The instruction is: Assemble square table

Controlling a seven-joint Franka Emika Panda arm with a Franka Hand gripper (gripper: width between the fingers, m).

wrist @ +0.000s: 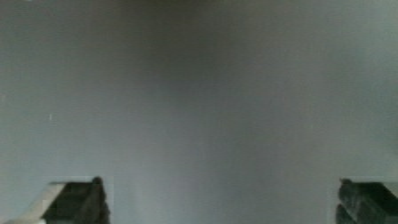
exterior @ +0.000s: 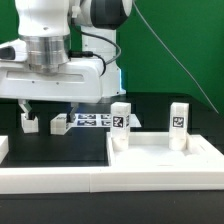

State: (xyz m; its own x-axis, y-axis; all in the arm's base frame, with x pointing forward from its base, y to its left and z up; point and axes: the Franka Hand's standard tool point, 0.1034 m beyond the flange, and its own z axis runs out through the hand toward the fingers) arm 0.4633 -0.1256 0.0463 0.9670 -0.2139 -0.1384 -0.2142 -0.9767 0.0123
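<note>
Claw (wrist: 217, 200) released, fingers wide, nothing between, above dark tabletop (exterior: 75, 145). Below it, loose leg (exterior: 30, 122) and second loose leg (exterior: 58, 123); marker board (exterior: 95, 121) beside. Square slab (exterior: 165, 160) toward exterior view's right, upright legs (exterior: 121, 118) (exterior: 178, 117) at its far edge.

a black tabletop (exterior: 150, 108) stands before a plain green backdrop (exterior: 175, 50). toward the back of the tabletop lies the marker board (exterior: 90, 121), a thin flat white sheet printed with two rows of black-and-white square tags, its end on the exterior view's left partly hidden. along the front runs a long white border bar (exterior: 50, 178), spanning the full width of the exterior view. the wrist view shows mostly a blurred grey surface (wrist: 196, 100), too soft to identify.
</note>
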